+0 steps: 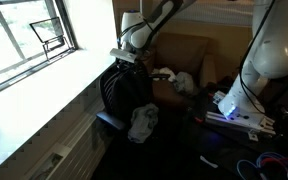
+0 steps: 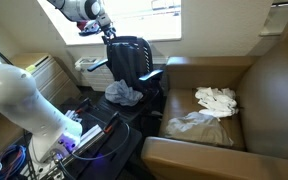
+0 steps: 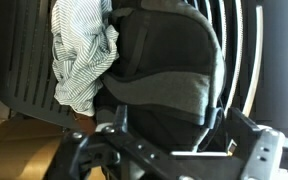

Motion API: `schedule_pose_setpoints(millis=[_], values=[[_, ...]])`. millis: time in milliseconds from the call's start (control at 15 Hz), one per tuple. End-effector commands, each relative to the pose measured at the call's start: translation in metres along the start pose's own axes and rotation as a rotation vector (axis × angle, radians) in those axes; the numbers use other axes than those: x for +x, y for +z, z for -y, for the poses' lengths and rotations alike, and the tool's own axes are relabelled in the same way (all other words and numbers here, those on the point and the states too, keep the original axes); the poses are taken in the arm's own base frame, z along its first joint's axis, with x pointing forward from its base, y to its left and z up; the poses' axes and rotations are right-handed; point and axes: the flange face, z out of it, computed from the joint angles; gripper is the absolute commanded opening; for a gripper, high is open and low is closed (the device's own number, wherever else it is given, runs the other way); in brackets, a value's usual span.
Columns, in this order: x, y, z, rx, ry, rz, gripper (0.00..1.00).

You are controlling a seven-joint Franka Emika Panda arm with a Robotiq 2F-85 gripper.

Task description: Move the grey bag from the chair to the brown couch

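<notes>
We see our gripper [image 2: 106, 32] over the chair [image 2: 132, 58] back, jaws spread wide with nothing between them, grey bag [image 2: 124, 93] on the seat at its 6 o'clock, couch [image 2: 274, 90] at the chair's 3 o'clock, white cloths [image 2: 216, 98] on it.

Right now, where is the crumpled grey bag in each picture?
In an exterior view: grey bag low centre, on the black chair.
In an exterior view: grey bag left of centre, on the seat.
Wrist view: grey bag upper left.
Shared landmark: the black chair under it.
</notes>
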Motion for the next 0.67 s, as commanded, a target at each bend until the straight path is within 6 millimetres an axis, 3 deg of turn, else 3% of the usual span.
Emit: schedule_pose_setpoints(millis=[0,67,267,333,400,600], values=[[0.006,0.006,0.004,0.028,0.002,-0.022,1.0],[0.015,0.02,0.009,0.042,0.03,-0.036,1.0],[0.028,0.039,0.021,0.084,0.089,-0.038,1.0],[0.028,0.04,0.029,0.084,0.099,-0.033,1.0],[0.028,0.032,0.012,0.062,0.074,-0.029,1.0],[0.03,0.041,0.023,0.07,0.084,-0.032,1.0]])
